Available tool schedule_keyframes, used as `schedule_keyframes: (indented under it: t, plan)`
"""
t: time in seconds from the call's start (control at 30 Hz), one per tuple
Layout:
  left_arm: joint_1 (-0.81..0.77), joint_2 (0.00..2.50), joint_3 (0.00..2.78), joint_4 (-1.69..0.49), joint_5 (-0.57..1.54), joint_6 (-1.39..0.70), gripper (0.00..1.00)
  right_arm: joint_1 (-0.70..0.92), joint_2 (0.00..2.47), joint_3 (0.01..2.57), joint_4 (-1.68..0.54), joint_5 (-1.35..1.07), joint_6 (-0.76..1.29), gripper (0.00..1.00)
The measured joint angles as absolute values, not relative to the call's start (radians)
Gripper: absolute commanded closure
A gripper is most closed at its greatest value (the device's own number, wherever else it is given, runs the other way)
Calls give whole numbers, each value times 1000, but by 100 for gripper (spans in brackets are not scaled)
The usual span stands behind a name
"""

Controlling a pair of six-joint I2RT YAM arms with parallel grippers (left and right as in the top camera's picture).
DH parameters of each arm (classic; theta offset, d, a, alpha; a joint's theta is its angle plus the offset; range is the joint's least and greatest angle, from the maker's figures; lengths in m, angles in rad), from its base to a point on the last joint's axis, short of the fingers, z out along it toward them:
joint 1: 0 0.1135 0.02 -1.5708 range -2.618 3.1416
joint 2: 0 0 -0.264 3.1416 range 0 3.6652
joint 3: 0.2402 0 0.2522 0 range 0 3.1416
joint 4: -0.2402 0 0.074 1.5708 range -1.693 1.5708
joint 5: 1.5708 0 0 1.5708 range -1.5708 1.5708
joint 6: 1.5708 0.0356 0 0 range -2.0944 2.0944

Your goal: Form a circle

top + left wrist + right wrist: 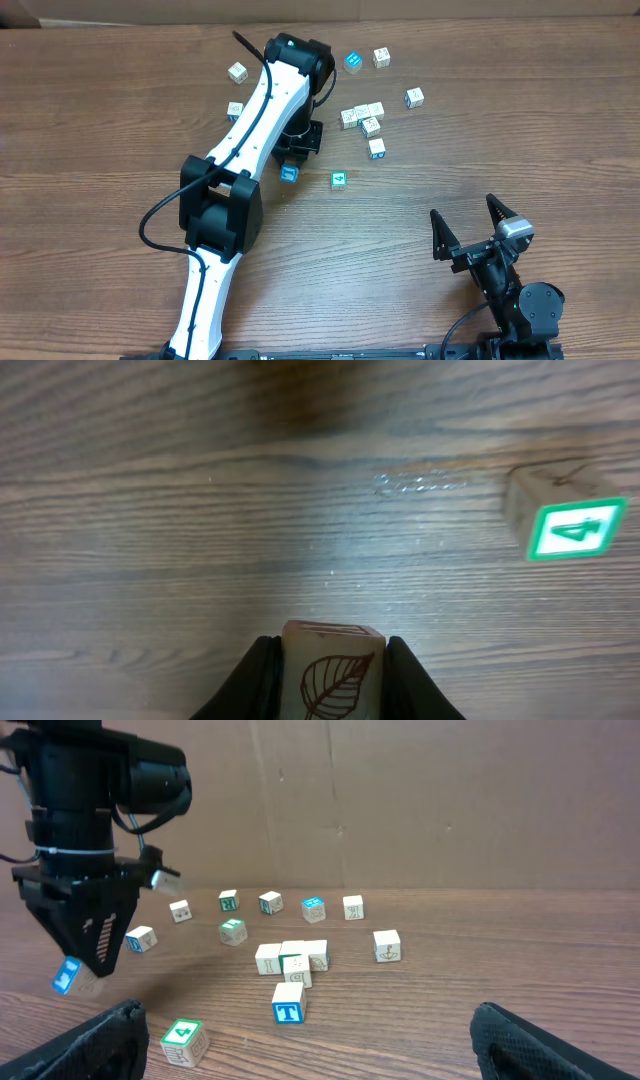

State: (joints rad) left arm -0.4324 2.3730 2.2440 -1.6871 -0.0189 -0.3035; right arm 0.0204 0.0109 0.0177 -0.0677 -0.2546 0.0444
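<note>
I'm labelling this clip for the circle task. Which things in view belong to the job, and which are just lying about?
Job: leaf cube shut in the left gripper; green 4 cube; middle cluster of cubes; outlying cubes.
Just there: wooden table; brown wall behind; right gripper, open, holding nothing.

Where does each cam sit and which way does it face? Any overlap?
Overhead: above the brown wooden table, looking straight down; both arms show.
Left wrist: on the left hand, facing the tabletop; its black fingers clamp a leaf-printed wooden cube.
Right wrist: behind the open right hand, looking level across small scattered cubes at the left arm.
Shared: all three see the green-framed "4" cube.
</note>
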Motion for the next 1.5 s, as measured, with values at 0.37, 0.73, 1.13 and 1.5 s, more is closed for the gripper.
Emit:
schedule_keyframes:
  t: [0.37,0.73,1.13,1.5]
  plan:
    - [-432,2373,2146,-1687,-19,-304,90,20,11,18,-67,-255,45,0]
    - [-444,2373,2145,-1687,-19,-304,90,20,11,18,-68,-255,44,0]
    - [-451,2373,2145,-1671,-19,-308,91,20,11,18,-68,-255,45,0]
    - [-451,2373,2145,-1646,-19,-311,90,20,11,18,-68,-255,45,0]
